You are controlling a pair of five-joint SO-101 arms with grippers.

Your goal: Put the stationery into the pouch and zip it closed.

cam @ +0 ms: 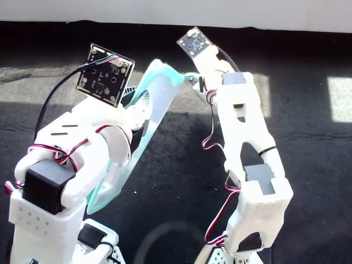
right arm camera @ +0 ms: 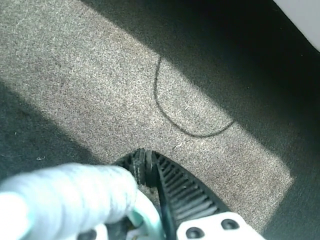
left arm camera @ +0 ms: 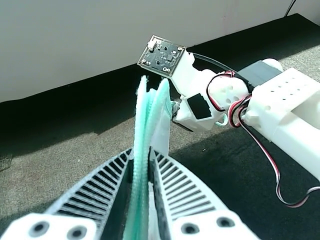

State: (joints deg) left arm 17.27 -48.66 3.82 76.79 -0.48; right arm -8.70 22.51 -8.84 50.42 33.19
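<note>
A clear pouch [cam: 147, 118] with a teal zip edge hangs tilted in the air between the two arms. My left gripper [left arm camera: 142, 172] is shut on it, and the teal zip edge [left arm camera: 144, 125] stands up between the ribbed fingers [left arm camera: 100, 187]. My right gripper [cam: 193, 80] is at the pouch's upper far corner, shut on a small metal zipper pull [left arm camera: 175, 106]. In the right wrist view the pouch [right arm camera: 65, 195] is a pale bulk beside the pinched fingertips [right arm camera: 145, 162]. What is inside the pouch cannot be made out.
A dark grey mat [cam: 308, 143] covers the table, with sunlit patches. The thin curved shadow of a cable [right arm camera: 190, 131] lies on it below the right gripper. A white wall [left arm camera: 75, 40] runs along the far edge. The arm bases [cam: 44, 220] stand at the front.
</note>
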